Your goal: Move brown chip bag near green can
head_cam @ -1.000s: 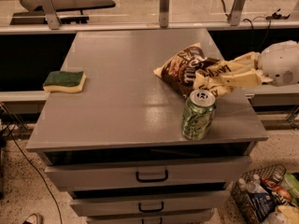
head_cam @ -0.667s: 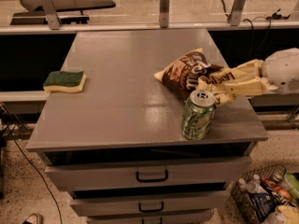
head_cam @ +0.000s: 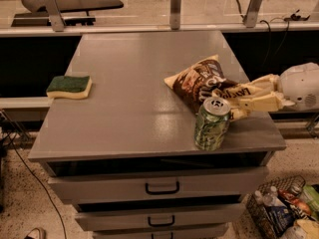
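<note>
My pincer (head_cam: 239,98) reaches in from 3 o'clock over the table (head_cam: 134,98), its two fingers opening at the tail end of the brown chip bag (head_cam: 198,81). The bag lies flat just at 11 o'clock of the green can (head_cam: 212,124), so letting go looks like all that remains.

Bag (head_cam: 196,81): crumpled brown foil, cream edges, lying flat, right of centre. Can (head_cam: 213,124): mottled green-white, upright, just below bag. Gripper (head_cam: 243,98): at bag's right end, middle right.
</note>
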`<action>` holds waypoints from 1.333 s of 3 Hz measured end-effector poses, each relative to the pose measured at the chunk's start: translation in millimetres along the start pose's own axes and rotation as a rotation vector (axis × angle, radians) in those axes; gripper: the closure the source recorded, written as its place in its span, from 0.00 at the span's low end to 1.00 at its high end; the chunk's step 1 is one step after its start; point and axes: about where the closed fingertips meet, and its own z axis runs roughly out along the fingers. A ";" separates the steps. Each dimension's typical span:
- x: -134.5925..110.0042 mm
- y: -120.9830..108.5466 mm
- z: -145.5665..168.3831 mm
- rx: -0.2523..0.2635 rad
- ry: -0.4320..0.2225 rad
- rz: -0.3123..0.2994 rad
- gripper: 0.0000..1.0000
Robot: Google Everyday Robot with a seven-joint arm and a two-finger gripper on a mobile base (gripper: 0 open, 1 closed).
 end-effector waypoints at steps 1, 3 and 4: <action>9.8 -4.6 0.9 0.015 0.011 0.014 0.35; 16.2 -30.5 -12.9 0.066 0.051 -0.009 0.00; 16.8 -51.1 -30.7 0.107 0.081 -0.033 0.00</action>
